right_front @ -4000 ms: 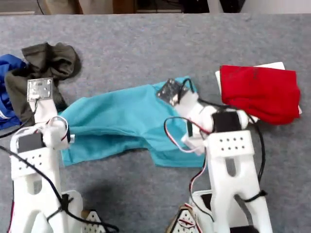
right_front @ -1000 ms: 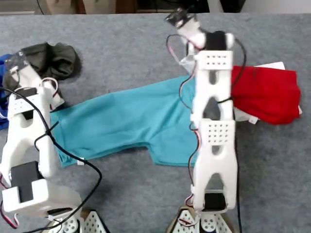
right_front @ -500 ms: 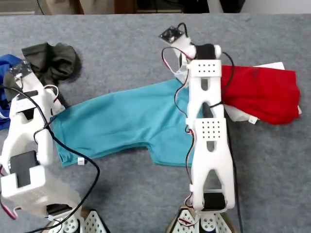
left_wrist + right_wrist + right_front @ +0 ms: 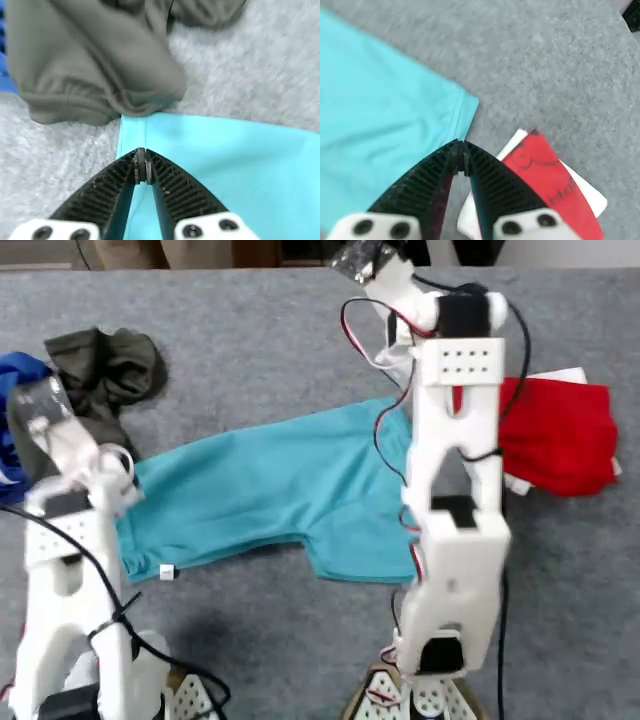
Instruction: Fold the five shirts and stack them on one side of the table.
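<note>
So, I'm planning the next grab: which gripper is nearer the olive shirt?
Left. The left gripper is at the teal shirt's edge, just short of the olive shirt; the right gripper is at its far end, by the red shirt.

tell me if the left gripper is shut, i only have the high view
observer: shut. In the left wrist view the left gripper has its tips together over the hem of the teal shirt, next to the olive shirt.
operator: and the right one, is it holding anything
observer: shut too, on nothing. The right wrist view shows the right gripper above the grey table, between the teal shirt's corner and the red shirt.
</note>
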`<state>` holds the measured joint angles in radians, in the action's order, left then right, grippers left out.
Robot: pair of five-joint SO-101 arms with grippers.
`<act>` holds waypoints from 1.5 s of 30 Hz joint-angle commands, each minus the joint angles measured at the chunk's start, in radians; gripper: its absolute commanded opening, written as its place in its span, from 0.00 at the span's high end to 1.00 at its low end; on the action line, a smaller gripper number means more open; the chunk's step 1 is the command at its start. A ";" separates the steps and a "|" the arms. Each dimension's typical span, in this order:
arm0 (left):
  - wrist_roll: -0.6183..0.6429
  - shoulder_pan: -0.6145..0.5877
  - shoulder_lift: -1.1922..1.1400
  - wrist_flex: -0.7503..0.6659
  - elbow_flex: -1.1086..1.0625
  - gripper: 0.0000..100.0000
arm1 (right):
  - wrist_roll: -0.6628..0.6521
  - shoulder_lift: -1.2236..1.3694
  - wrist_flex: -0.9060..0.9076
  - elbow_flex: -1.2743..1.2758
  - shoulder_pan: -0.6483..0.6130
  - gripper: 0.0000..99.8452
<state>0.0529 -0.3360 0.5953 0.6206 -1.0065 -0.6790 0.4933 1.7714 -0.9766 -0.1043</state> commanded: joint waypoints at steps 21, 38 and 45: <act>-0.009 0.006 0.035 -0.097 -0.092 0.98 | -0.344 -1.213 -0.437 1.968 -0.355 0.79; -0.011 0.006 -0.074 -0.158 -0.071 0.98 | -0.342 -0.823 -0.829 2.071 -0.355 0.81; -0.011 0.002 -0.077 -0.160 -0.068 0.98 | -0.367 -0.796 -0.833 2.055 -0.357 0.83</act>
<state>0.0529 -0.3360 0.5186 0.4749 -1.1185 -1.0211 -0.3353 0.9735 1.0825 -0.4465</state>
